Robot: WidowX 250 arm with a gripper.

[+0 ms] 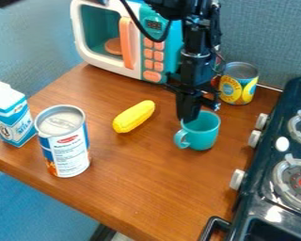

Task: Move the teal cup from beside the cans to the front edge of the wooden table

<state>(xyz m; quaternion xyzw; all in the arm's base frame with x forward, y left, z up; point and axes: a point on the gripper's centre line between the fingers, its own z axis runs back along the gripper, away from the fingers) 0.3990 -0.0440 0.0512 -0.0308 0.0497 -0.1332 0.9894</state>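
Observation:
The black gripper [189, 113] hangs down over the teal cup [206, 134], its lower end at the cup's left rim and overlapping the opening. Whether it touches the cup I cannot tell. The cup stands upright, with its handle toward the lower left. Left of the gripper, a yellow corn cob [134, 116] lies on the wooden table [146, 183]. Behind the cup, to the right of the arm, stands a can with a yellow label [238, 84].
A large can [66, 146] and a blue-and-white milk carton [10, 115] stand at the left. The toy microwave [106, 35] is at the back, beside and behind the arm. A dark toy stove [266, 183] with knobs borders the table's right side.

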